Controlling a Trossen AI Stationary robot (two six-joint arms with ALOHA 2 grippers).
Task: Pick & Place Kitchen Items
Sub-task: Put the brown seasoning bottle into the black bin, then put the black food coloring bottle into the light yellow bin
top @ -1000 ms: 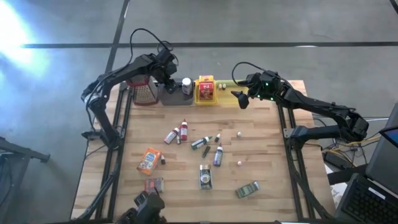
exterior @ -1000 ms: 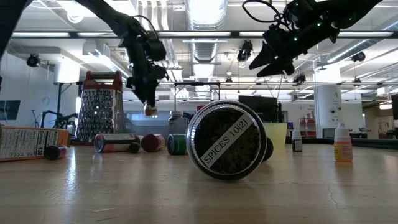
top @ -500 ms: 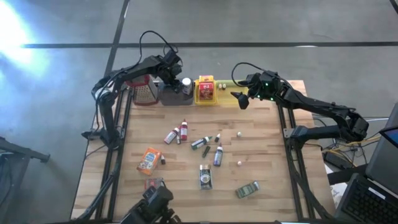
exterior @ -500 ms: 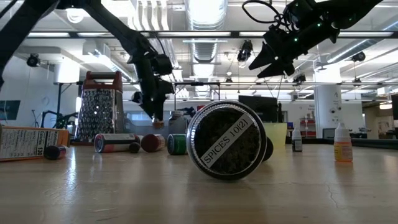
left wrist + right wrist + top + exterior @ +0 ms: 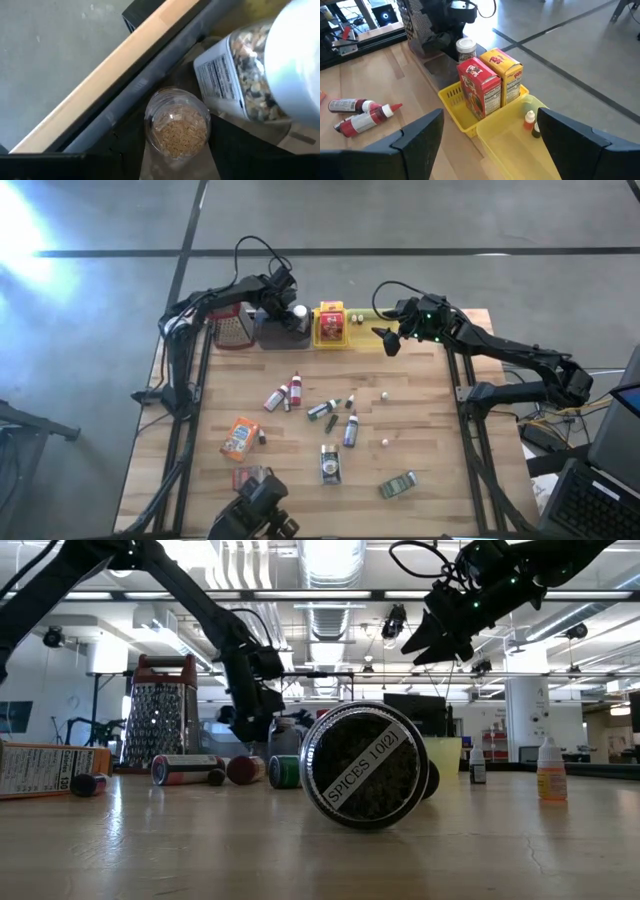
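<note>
High view: the left end effector (image 5: 283, 298) is hanging over the grey tray (image 5: 272, 334) at upper centre; it should be lowering straight and releasing only once the jar is seated. Remaining kitchen items (image 5: 325, 415) are lying scattered mid-worktop (image 5: 420, 410).

Low view: the right end effector (image 5: 428, 637) is waiting at upper right.

Left wrist view: the fingers are gripping a small seed jar (image 5: 176, 124), beside a white-capped bottle (image 5: 250, 70).

Right wrist view: its fingers (image 5: 420, 137) are standing wide and empty; the yellow tray (image 5: 451, 102) is holding two boxes (image 5: 490, 85), the green tray (image 5: 505, 137) two tiny bottles (image 5: 532, 123).
</note>
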